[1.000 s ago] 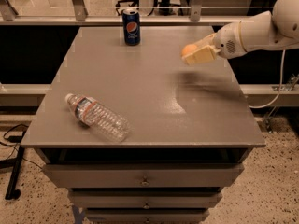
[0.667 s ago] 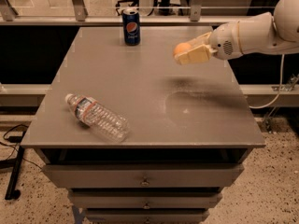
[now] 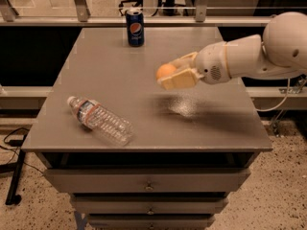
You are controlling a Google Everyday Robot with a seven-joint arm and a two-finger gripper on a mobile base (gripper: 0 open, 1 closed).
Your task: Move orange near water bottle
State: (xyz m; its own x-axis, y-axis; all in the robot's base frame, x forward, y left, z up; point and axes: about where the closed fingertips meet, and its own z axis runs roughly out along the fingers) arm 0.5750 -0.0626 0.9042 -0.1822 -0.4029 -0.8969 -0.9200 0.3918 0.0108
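The gripper (image 3: 171, 75) hangs in the air over the middle of the gray table (image 3: 144, 51). Its fingers squeeze the orange (image 3: 165, 71). The water bottle (image 3: 100, 120) lies on its side near the front left corner, well apart from the orange. A blue Pepsi can (image 3: 135, 28) stands at the back.

On the surface (image 3: 216, 123) the water bottle (image 3: 100, 120) lies front-left and the Pepsi can (image 3: 135, 28) stands at the back. The hand (image 3: 171, 74) hangs above the middle, gripping the orange (image 3: 165, 71).
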